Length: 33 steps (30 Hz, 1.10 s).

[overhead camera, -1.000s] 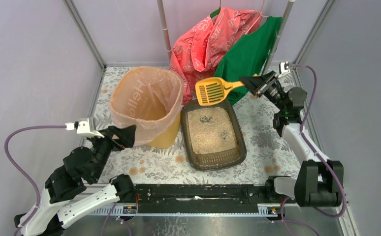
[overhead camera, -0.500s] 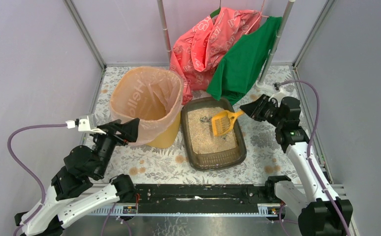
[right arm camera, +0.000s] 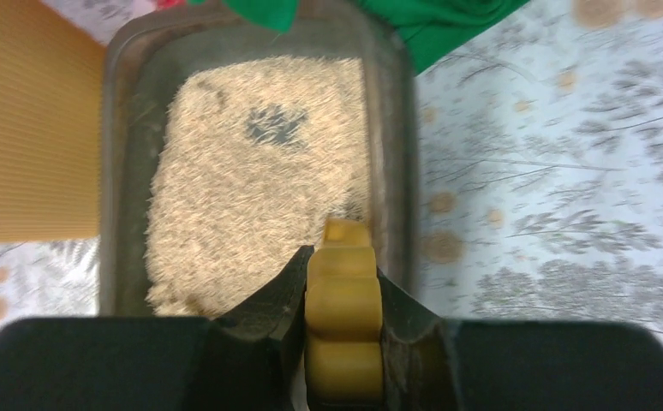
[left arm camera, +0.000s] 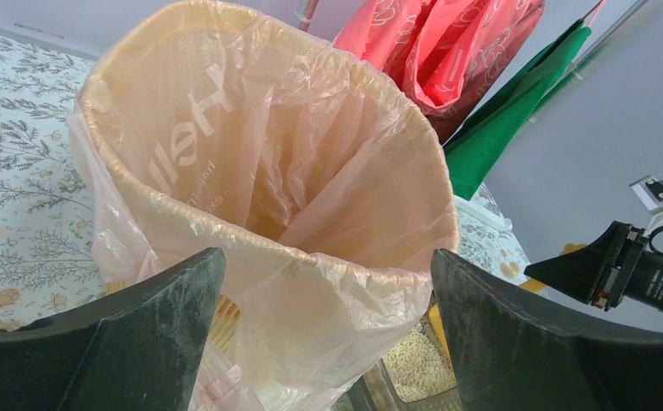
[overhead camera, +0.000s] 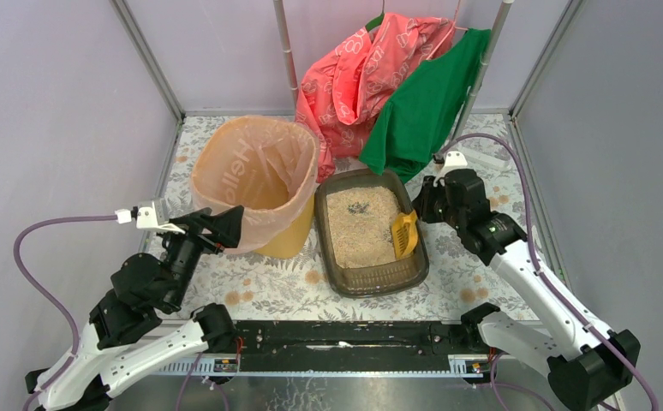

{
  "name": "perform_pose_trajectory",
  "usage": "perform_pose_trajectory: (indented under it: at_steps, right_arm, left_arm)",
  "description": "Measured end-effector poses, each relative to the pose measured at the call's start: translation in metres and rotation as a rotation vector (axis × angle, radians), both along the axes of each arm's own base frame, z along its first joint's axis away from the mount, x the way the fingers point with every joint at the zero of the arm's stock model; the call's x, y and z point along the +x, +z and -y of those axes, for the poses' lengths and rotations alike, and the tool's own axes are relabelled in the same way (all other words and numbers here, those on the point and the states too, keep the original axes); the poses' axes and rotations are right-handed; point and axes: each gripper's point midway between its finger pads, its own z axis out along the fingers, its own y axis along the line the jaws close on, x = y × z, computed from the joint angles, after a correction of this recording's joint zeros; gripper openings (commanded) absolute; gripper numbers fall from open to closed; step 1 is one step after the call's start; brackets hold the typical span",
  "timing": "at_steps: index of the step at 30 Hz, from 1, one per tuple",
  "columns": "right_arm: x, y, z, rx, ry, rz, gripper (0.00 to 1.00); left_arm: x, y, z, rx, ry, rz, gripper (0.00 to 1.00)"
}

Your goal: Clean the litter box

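The litter box (overhead camera: 342,274) is a shallow dark tray of beige granules in the middle of the table, also in the right wrist view (right arm camera: 118,171). A dark clump (overhead camera: 360,207) (right arm camera: 274,126) lies in the litter near its far end. My right gripper (overhead camera: 420,208) (right arm camera: 343,265) is shut on the handle of a yellow scoop (overhead camera: 404,233) (right arm camera: 343,300), whose blade rests in the litter along the box's right wall. My left gripper (overhead camera: 222,229) (left arm camera: 328,282) is open and empty at the near rim of the bin.
A tall yellow bin with a peach liner (overhead camera: 259,175) (left arm camera: 259,163) stands left of the box, touching it. Pink (overhead camera: 362,64) and green (overhead camera: 427,98) cloths hang from a rail at the back. Floral mat (overhead camera: 474,248) covers the table.
My right gripper swung the scoop down from above the box's far end into the litter, then drew it to the right wall. The left arm barely moved.
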Motion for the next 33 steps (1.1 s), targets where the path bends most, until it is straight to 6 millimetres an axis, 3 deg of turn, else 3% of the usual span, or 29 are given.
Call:
perform_pose_trajectory:
  at_steps: [4,9,12,17,22,26,33]
  right_arm:
    - [0.004,0.006,0.015,-0.079,-0.038,0.029,0.00]
    - [0.002,-0.004,0.009,-0.073,-0.014,0.013,0.00]
    - [-0.001,-0.026,0.002,-0.031,0.001,-0.012,0.00]
    - [0.003,-0.025,-0.021,0.144,0.029,0.038,0.00]
    - [-0.005,-0.047,-0.039,0.275,0.051,-0.027,0.00]
    - [-0.005,-0.049,-0.051,0.366,0.071,-0.036,0.00]
    - [-0.009,-0.074,-0.067,0.487,0.075,-0.111,0.00]
  left_arm:
    - [0.000,0.000,0.000,-0.002,0.000,0.001,0.99]
    - [-0.001,0.000,0.000,-0.003,-0.003,0.002,0.99]
    - [-0.001,0.000,0.000,-0.004,-0.004,0.002,0.99]
    - [-0.001,0.000,0.001,-0.004,-0.009,0.001,0.99]
    - [-0.001,0.000,0.002,-0.003,-0.014,0.000,0.99]
    - [0.000,-0.001,0.004,0.002,-0.018,-0.003,0.99]
    - [0.000,-0.001,0.004,0.002,-0.019,-0.004,0.99]
